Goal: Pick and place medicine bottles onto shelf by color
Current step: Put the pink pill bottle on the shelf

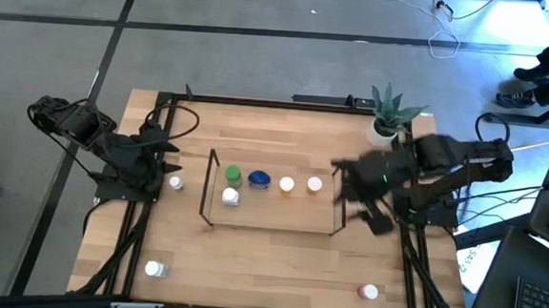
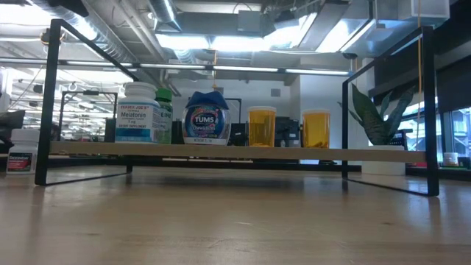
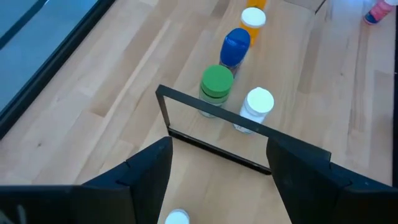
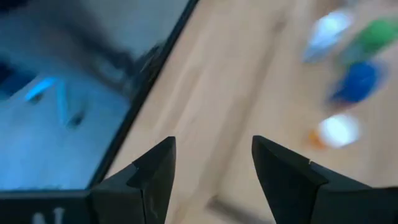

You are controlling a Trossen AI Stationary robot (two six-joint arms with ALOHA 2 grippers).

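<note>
Five bottles stand on the shelf (image 1: 211, 184); both grippers' fingers are released, left gripper (image 3: 217, 171) near the white-capped bottle (image 1: 174, 182); a descending finger could topple it

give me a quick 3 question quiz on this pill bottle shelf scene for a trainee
1. How many bottles stand on the shelf?
2. True or false: the left pincer holds a bottle.
3. Which cap colour sits between the green-capped bottle and the two orange bottles? A) pink B) blue C) white

Key
1. Five; three more lie off it: a white-capped bottle near the left pincer, another at the front left, and a white-capped pink bottle at the front right.
2. False: open and empty, as is the right pincer.
3. B, the blue-capped bottle.
</note>
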